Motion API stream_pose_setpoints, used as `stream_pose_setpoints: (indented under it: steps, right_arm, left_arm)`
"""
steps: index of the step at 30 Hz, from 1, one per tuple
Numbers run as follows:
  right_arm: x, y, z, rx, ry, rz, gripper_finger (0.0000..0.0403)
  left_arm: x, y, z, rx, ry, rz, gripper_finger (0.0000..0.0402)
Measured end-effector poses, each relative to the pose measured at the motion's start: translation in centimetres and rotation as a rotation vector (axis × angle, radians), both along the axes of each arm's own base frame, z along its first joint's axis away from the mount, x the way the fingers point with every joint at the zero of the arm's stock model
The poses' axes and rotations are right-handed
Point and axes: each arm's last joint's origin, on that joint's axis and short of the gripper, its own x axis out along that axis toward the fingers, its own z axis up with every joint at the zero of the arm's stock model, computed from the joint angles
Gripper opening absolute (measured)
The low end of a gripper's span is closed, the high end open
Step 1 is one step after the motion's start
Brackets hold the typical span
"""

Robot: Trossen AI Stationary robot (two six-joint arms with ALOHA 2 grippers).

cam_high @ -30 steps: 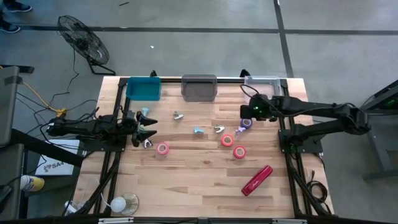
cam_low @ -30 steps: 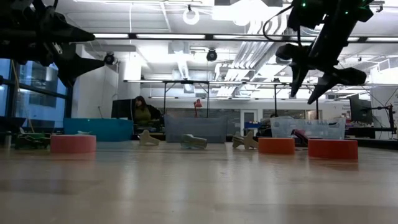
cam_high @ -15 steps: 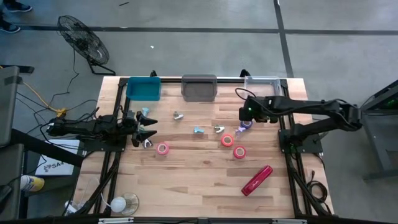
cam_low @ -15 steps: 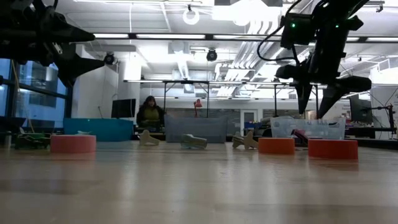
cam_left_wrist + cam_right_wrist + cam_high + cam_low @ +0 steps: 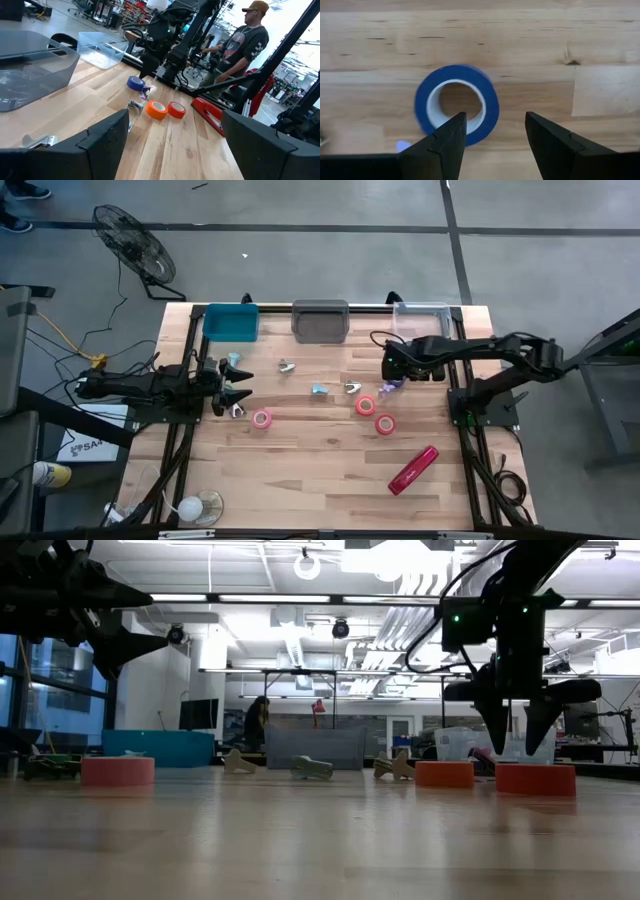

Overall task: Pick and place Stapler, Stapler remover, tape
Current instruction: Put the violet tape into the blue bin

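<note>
The right gripper [image 5: 492,135] hangs above the wooden table [image 5: 320,470] near its right-rear part, pointing down over a blue tape roll [image 5: 457,104] lying flat; its two dark fingers [image 5: 442,145] stand partway apart w/ nothing between them, and the roll sits just ahead of the tips, not gripped. In the low view the same gripper [image 5: 517,735] hovers clear of the tabletop, above the orange-red rolls. The left gripper [image 5: 240,387] waits at the left edge of the table, fingers spread wide and empty (the wrist view shows both dark pads w/ open table between them). The long bright-red stapler [image 5: 413,469] lies flat and diagonal in the front-right area, well apart from both grippers. Two orange-red tape rolls [image 5: 366,406] sit near each other right of centre, a third pink-red roll [image 5: 261,418] left of centre. Small grey metal staple removers [image 5: 351,388] lie scattered mid-table. Along the rear edge stand three bins: a teal bin [image 5: 231,321], a grey bin [image 5: 320,320], a clear bin [image 5: 420,316]. A person in a cap [image 5: 245,42] stands beyond the table in the left wrist view.
</note>
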Motion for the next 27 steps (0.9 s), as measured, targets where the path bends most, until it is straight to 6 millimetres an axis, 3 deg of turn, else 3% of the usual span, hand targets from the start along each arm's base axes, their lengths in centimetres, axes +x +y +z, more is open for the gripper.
stream_pose_setpoints:
  steps: [9,27]
  right_arm:
    - [0.8,-0.3,-1.9,0.028,0.054,0.005,0.0195]
    - [0.7,-1.6,-2.0,0.024,0.032,0.007,0.0195]
  left_arm:
    - [0.0,0.0,0.0,0.000,0.000,0.000,0.0312]
    - [0.0,0.0,0.0,0.000,0.000,0.000,0.0312]
